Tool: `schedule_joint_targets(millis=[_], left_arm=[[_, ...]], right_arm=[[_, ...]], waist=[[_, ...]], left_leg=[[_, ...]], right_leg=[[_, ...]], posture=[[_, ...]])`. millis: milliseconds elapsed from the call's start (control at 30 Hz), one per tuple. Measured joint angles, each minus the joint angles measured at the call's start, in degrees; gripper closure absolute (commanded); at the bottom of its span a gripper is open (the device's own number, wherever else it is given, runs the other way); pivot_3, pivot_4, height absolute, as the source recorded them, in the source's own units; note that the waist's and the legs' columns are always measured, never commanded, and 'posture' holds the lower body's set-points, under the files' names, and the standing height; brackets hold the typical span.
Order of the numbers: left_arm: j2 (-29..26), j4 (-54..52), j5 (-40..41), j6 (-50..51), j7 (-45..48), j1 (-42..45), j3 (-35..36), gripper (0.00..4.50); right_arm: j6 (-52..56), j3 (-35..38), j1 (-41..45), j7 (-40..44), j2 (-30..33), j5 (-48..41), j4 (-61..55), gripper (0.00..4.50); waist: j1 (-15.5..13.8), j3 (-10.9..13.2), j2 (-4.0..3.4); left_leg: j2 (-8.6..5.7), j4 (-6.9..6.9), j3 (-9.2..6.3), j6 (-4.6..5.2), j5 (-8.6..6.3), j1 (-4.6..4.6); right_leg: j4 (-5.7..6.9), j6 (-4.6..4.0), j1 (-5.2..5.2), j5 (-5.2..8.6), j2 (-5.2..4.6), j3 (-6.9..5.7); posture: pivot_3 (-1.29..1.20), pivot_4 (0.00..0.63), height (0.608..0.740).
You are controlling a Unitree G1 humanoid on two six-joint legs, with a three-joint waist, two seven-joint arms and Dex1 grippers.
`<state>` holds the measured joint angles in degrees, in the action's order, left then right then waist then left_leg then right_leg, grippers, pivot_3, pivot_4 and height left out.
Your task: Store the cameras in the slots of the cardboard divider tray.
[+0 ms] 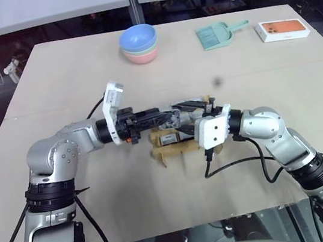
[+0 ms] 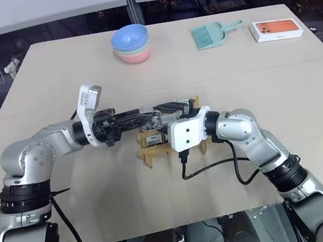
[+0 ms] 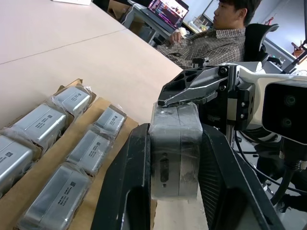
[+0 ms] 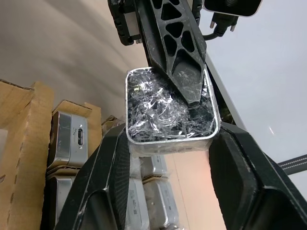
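Mid-handover over the cardboard divider tray (image 1: 165,152), centre of the head views. Both arms meet there, each gripper pointing level at the other.

One camera (image 3: 173,148), wrapped in clear film, is pinched from both sides at once. Left gripper (image 3: 175,158) has its fingers clamped on the block's long sides. Right gripper (image 4: 170,139) has the same block wedged between its partly spread fingers, black face toward that wrist camera (image 4: 169,112). One left finger lies across that face.

Tray sits on the table (image 1: 51,76) just under the two hands. Several wrapped cameras already lie in its slots (image 3: 41,125); count not clear from here, the hands cover part of the rack.

Step in hand, my read: passing the camera from one gripper to the other, probably to re-orient it for a slot.

Next move needs one gripper to let go cleanly while the other keeps a firm pinch. The film looks slippery, so the block could twist. Then lower it into a free slot, which I can't pick out from here.

Bowls (image 1: 138,44), green dustpan (image 1: 216,33) and the white-and-orange box (image 1: 283,28) sit at the far edge, upper part of frame, well clear.
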<state>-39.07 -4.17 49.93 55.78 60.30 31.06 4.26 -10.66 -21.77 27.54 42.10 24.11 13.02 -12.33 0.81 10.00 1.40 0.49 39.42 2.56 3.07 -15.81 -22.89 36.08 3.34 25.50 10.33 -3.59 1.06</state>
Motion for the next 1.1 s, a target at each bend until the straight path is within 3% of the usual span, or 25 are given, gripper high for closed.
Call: schedule_joint_targets(millis=[67, 133, 267, 367, 467, 500, 600, 767, 933, 1100], left_arm=[[0.1, 0.1, 0.0, 0.0, 0.0, 0.0, 0.0, 3.78], [0.1, 0.1, -0.1, 0.0, -0.1, 0.0, 0.0, 3.78], [0.8, 0.1, -0.2, 0.1, -0.5, 0.1, -0.1, 3.78], [2.8, -0.1, -0.4, -0.5, -1.0, 0.5, -0.4, 3.78], [5.8, -0.9, -2.4, -4.7, -1.7, 1.3, -1.2, 3.78], [9.3, -1.9, -4.4, -8.7, -2.9, 1.5, -1.9, 3.78], [13.6, -2.0, -7.0, -13.8, -4.3, 1.6, -3.2, 3.78], [15.7, -1.3, -15.9, -28.0, 1.0, -1.5, -10.6, 3.78], [16.3, 4.1, -23.0, -39.9, 5.5, -2.8, -13.9, 3.78], [19.5, 8.2, -26.2, -47.6, 5.2, -2.7, -13.8, 3.78]], right_arm=[[0.0, 0.0, 0.0, 0.0, 0.0, 0.0, 0.0, 2.69], [0.4, 0.0, 0.0, 0.1, 0.1, 0.2, -0.3, 1.63], [3.0, 0.1, -1.2, 0.8, 0.4, -0.6, -2.6, 0.05], [6.8, 2.2, -3.4, 2.9, 3.5, -3.7, -6.4, 0.05], [17.5, 9.9, -10.2, 7.3, 11.1, -11.7, -13.5, 0.05], [27.7, 16.2, -16.4, 10.0, 15.7, -19.4, -18.5, 0.05], [42.5, 25.6, -21.0, 11.1, 18.9, -31.9, -25.2, 0.05], [63.1, 44.9, -24.7, 7.8, 23.7, -57.0, -34.1, 0.05], [70.3, 55.7, -27.3, -2.6, 26.8, -80.1, -35.7, 0.05], [70.4, 60.4, -31.6, -6.8, 30.9, -88.7, -35.7, 0.05]], waist=[[0.0, 0.0, 0.0], [0.0, 0.0, 0.0], [-0.1, 0.0, 0.0], [-0.5, 0.0, 0.0], [-1.4, 0.0, -0.01], [-1.9, 0.0, -0.02], [-1.7, 0.0, 0.01], [-1.2, 0.0, -0.02], [-1.6, 0.0, -0.01], [-1.7, 0.0, 0.04]], left_leg=[[0.0, 0.0, 0.0, 0.0, 0.0, 0.0], [0.0, 0.0, 0.0, 0.0, 0.0, 0.0], [0.0, 0.0, 0.0, 0.0, 0.0, -0.01], [-0.04, 0.01, -0.09, 0.01, 0.0, -0.03], [-0.07, 0.0, -0.18, 0.04, -0.02, -0.03], [-0.08, 0.01, -0.26, 0.07, -0.04, -0.03], [-0.1, 0.03, -0.28, 0.29, -0.17, 0.02], [-0.01, -0.01, -0.26, 0.31, -0.18, 0.24], [-0.01, 0.01, -0.29, 0.32, -0.18, 0.19], [-0.02, 0.04, -0.31, 0.4, -0.22, 0.02]], right_leg=[[0.0, 0.0, 0.0, 0.0, 0.0, 0.0], [0.0, 0.0, 0.0, 0.0, 0.0, 0.0], [0.0, 0.0, 0.0, 0.0, 0.0, 0.0], [-0.04, 0.0, -0.06, 0.0, -0.06, -0.06], [-0.21, 0.0, -0.18, 0.0, -0.13, -0.13], [-0.26, 0.0, -0.28, 0.01, -0.2, -0.23], [-0.32, -0.01, -0.36, 0.0, -0.24, -0.23], [-0.22, -0.34, -0.39, 0.08, -0.07, -0.21], [-0.23, -0.36, -0.4, 0.06, -0.04, -0.2], [-0.39, -0.11, -0.4, -0.06, -0.13, -0.21]], posture=[[0.0, 0.15, 0.74], [0.0, 0.15, 0.74], [0.0, 0.15, 0.74], [0.0, 0.15, 0.74], [0.0, 0.15, 0.74], [0.0, 0.15, 0.74], [0.0, 0.15, 0.74], [0.0, 0.15, 0.74], [0.0, 0.15, 0.74], [0.0, 0.15, 0.74]])
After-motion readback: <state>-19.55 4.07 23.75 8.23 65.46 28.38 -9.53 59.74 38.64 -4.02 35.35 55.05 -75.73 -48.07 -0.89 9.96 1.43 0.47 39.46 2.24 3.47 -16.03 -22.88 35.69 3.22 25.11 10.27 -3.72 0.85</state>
